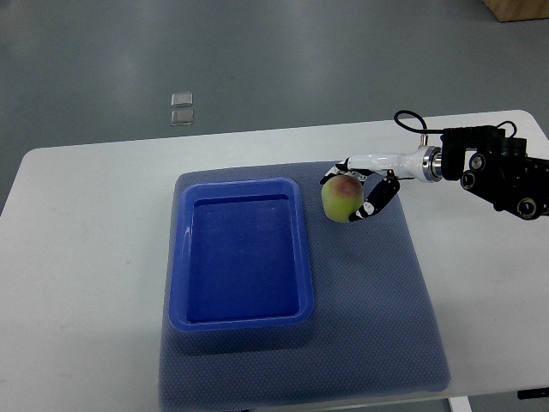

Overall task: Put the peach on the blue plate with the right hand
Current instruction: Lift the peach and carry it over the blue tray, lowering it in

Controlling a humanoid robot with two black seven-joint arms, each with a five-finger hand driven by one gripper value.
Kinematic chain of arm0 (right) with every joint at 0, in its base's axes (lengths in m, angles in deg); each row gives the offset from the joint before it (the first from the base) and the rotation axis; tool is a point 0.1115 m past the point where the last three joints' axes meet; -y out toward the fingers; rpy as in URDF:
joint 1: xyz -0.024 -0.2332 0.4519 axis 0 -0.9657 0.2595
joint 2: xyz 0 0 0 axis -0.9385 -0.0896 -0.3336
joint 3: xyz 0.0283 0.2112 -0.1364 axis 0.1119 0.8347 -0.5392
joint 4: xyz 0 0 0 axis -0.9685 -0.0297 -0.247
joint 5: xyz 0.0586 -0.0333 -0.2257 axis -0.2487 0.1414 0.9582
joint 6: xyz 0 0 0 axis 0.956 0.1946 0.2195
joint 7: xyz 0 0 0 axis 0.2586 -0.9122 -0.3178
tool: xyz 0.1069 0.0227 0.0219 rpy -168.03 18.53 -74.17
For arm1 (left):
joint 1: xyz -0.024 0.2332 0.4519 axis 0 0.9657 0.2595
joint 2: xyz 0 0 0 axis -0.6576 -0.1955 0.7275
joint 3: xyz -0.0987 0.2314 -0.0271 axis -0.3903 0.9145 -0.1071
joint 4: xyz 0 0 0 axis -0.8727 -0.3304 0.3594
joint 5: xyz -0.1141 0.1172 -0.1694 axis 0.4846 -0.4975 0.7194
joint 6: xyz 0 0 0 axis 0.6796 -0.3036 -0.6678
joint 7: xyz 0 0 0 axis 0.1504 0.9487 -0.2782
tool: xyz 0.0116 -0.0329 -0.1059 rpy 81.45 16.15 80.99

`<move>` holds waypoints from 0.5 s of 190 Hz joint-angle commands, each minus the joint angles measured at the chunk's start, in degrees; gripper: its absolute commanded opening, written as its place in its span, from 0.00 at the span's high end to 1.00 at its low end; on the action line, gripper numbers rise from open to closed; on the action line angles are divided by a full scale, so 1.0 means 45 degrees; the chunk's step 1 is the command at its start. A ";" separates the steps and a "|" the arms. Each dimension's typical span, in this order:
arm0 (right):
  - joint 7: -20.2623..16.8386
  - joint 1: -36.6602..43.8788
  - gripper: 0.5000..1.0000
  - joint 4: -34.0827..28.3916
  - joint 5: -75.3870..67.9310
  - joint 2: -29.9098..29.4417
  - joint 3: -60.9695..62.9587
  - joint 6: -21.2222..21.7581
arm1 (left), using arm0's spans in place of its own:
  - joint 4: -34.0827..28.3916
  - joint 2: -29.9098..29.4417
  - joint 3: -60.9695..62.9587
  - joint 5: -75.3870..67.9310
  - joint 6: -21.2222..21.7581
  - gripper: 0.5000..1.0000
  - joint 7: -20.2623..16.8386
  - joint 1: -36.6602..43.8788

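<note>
The mat (377,326) lies nearest you, the empty plate (243,254) on its left half. Your right hand (364,190) grips the peach (340,198) just right of the plate's far corner. Next, I judge, carry it left over the rim and let go.

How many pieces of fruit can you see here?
1. A single peach is held in the right hand, above the grey-blue mat just right of the blue plate. The plate holds nothing, and nothing looks able to hide another.
</note>
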 commanded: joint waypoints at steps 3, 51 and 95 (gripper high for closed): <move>0.0603 0.0541 1.00 -0.0001 -0.0046 -0.0123 0.0053 -0.0050 | -0.0001 0.0000 -0.0004 0.0000 0.0000 0.00 -0.0001 -0.0001; 0.0779 0.1752 1.00 -0.0001 -0.0007 -0.2233 -0.0552 -0.0050 | -0.0020 0.0000 -0.0004 0.0000 0.0000 0.00 -0.0001 -0.0001; 0.0779 0.2590 1.00 0.0233 -0.0007 -0.3772 -0.2599 -0.0304 | -0.0040 0.0000 -0.0004 0.0000 0.0000 0.00 -0.0001 -0.0001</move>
